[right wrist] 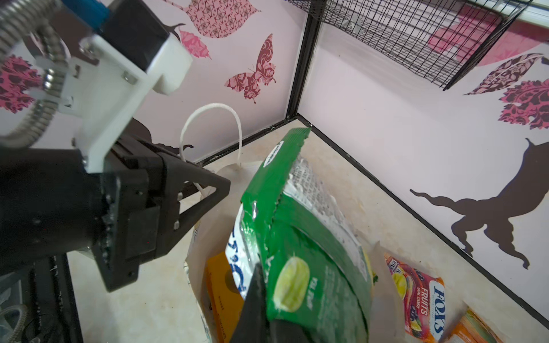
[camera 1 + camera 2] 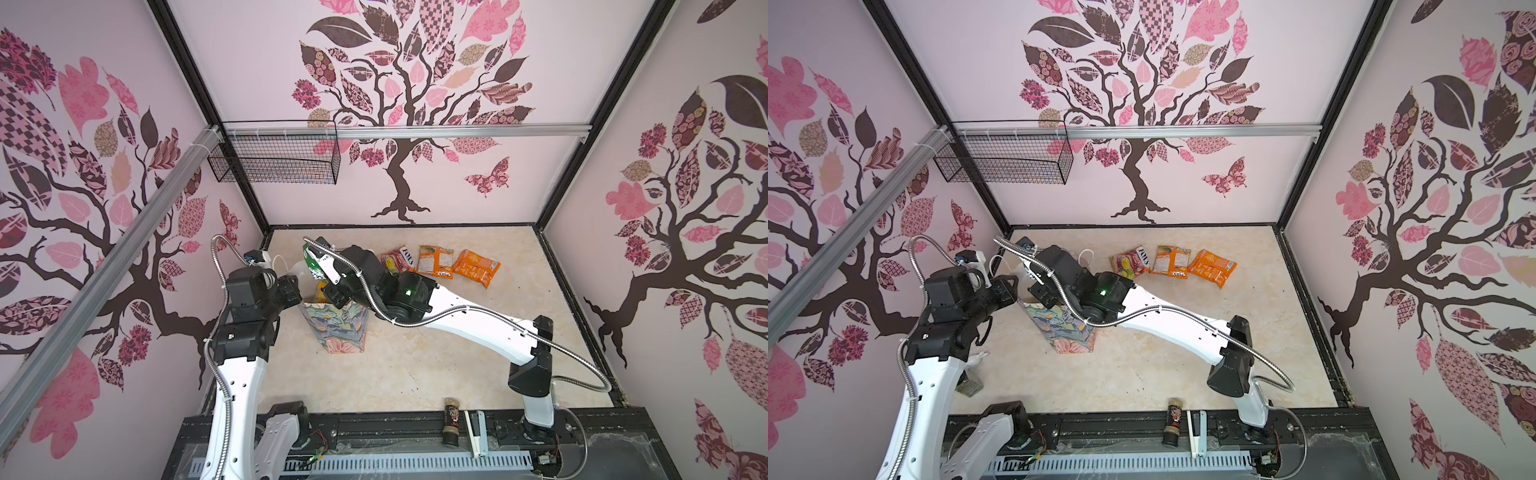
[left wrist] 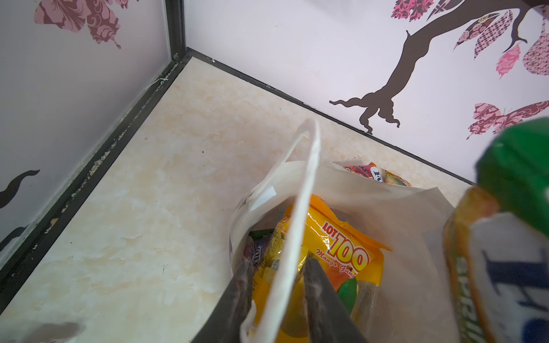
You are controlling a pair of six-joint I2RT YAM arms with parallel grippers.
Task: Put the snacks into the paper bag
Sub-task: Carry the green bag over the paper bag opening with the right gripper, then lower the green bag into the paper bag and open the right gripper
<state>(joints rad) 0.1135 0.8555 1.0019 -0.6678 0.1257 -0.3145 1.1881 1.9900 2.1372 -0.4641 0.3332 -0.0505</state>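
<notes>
A green packet [image 1: 297, 222] is pictured clamped in the right claw [image 1: 319, 285]. The jaws are shut tight on its lower end, and it is held tilted just above the open mouth of the paper bag [image 2: 336, 328]. In both top views the bag is seen upright at approx. 9 o'clock of the table ctr, w/ the floral outside turned toward 6 o'clock. Its white inside is shown in the wrist views.

The left claw [image 3: 279, 264] is set at the bag's rim on the 10 o'clock side. Its jaws are narrow but apart, w/ a white cord handle [image 3: 297, 208] running up between the fingers [image 3: 320, 297]. Whether anything is pinched can't be told.

Inside the bag a yellow packet [image 3: 335, 246] marked "LOT 100" is seen standing on edge, w/ other packets partly hidden beside it.

Three more packets are shown lying flat on the table [image 2: 415, 374] at approx. 2 o'clock from the bag, near the back wall. A red packet [image 2: 401, 259], an orange-and-white packet [image 2: 434, 259] and an orange packet [image 2: 476, 268] are ranged close side by side in a row toward 3 o'clock.

At the 6 o'clock edge, a small dark jar [image 2: 451, 419] and a white stapler [image 2: 476, 432] are seen next to each other on the black front rail, well apart from the bag. A black wire basket [image 2: 274, 158] is hung on the wall at approx. 11 o'clock.
</notes>
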